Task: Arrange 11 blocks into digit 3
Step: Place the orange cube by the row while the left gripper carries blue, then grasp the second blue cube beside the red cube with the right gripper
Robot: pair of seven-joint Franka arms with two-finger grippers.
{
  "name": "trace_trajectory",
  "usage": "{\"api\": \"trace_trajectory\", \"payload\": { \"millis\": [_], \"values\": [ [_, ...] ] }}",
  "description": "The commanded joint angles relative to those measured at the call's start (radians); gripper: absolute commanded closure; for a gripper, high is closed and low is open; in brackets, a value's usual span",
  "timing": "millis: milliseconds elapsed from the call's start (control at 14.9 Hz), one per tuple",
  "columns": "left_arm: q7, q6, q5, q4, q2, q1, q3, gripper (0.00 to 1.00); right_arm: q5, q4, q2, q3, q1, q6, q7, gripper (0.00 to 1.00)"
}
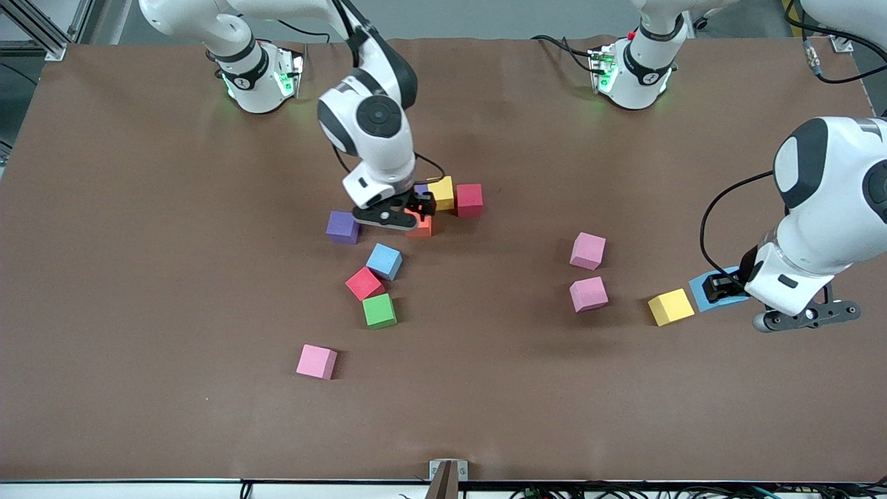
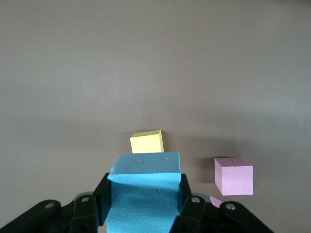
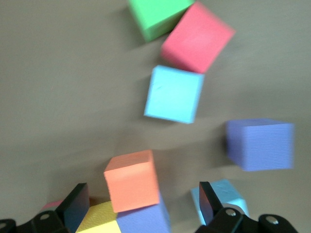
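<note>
Front view: the right gripper (image 1: pixel 414 210) is seen with jaws spread over an orange block (image 1: pixel 420 226), which sits beside a yellow block (image 1: pixel 441 193) and a red block (image 1: pixel 469 199). Toward the left arm's end, a blue block (image 1: pixel 705 289) is pinched by the left gripper (image 1: pixel 721 287).

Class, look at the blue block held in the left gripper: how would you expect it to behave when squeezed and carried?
The blue block, clamped in the left gripper, looks like matte foam, so probably light and slightly squashy. Its grainy faces should resist slipping. Being a flat-sided cube, it likely won't roll once set down.
</note>
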Motion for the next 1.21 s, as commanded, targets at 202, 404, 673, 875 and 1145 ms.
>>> {"api": "trace_trajectory", "payload": {
  "millis": [202, 404, 673, 875, 1145],
  "values": [
    [-0.063, -0.022, -0.015, 0.005, -0.014, -0.011, -0.006, 0.81, 0.019, -0.031, -0.123, 0.003, -0.154, -0.159, -0.015, 0.00],
    [-0.119, -0.009, -0.016, 0.005, 0.009, -0.016, -0.008, 0.81, 0.009, -0.022, -0.105, 0.004, -0.182, -0.115, -0.012, 0.00],
    [-0.154, -0.006, -0.019, 0.007, 0.009, -0.014, -0.008, 0.81, 0.045, -0.007, -0.025, 0.006, -0.197, 0.019, -0.009, 0.00],
    [-0.157, -0.018, -0.022, 0.005, -0.003, -0.011, -0.011, 0.81, 0.080, 0.009, 0.042, 0.006, -0.197, 0.108, -0.006, 0.00],
    [-0.237, -0.052, -0.033, 0.007, -0.014, -0.013, -0.039, 0.81, 0.080, 0.068, 0.156, 0.006, -0.185, 0.160, 0.004, 0.00]
  ]
}}
